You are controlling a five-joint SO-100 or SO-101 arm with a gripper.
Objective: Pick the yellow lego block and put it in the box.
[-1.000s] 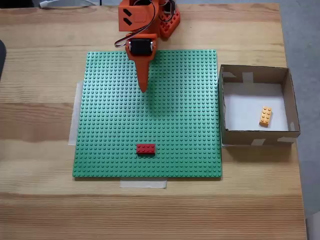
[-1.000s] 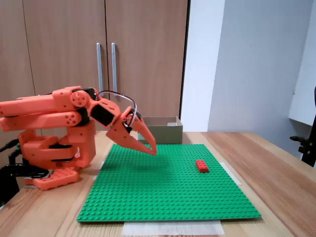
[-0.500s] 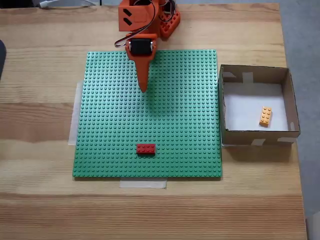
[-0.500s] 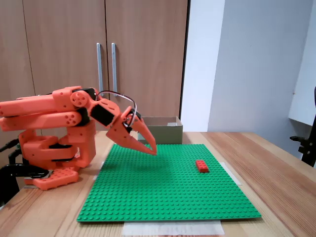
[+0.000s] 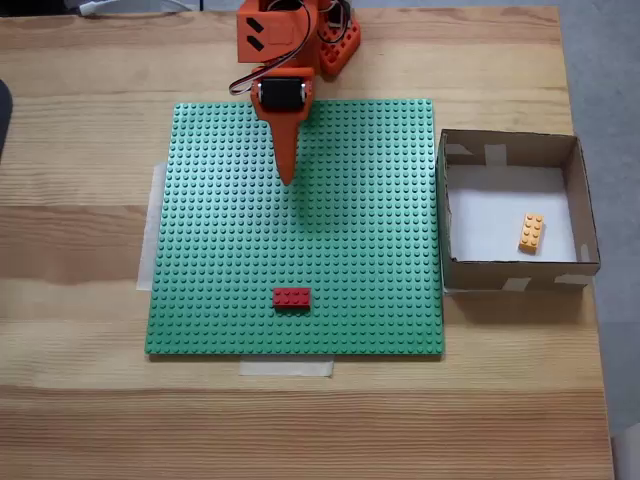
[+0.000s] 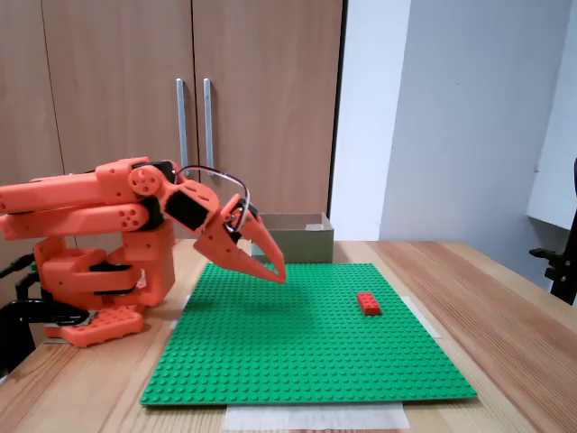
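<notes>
Sitting at the right of a fixed view, the box (image 5: 513, 151) holds the yellow lego block (image 5: 531, 232) on its white bottom, toward the lower right of the interior, apart from the walls. The block lies flat, studs up, its long axis running nearly top to bottom of the frame with a slight tilt. The gripper (image 5: 287, 178) hangs over the upper part of the green baseplate (image 5: 380, 200), fingers pressed together and holding nothing. A red brick (image 5: 292, 297) sits near the plate's lower edge. Everything rests on a wooden table (image 5: 80, 120); wooden cabinet doors (image 6: 180, 90) and a pale wall (image 6: 451, 108) stand behind.
</notes>
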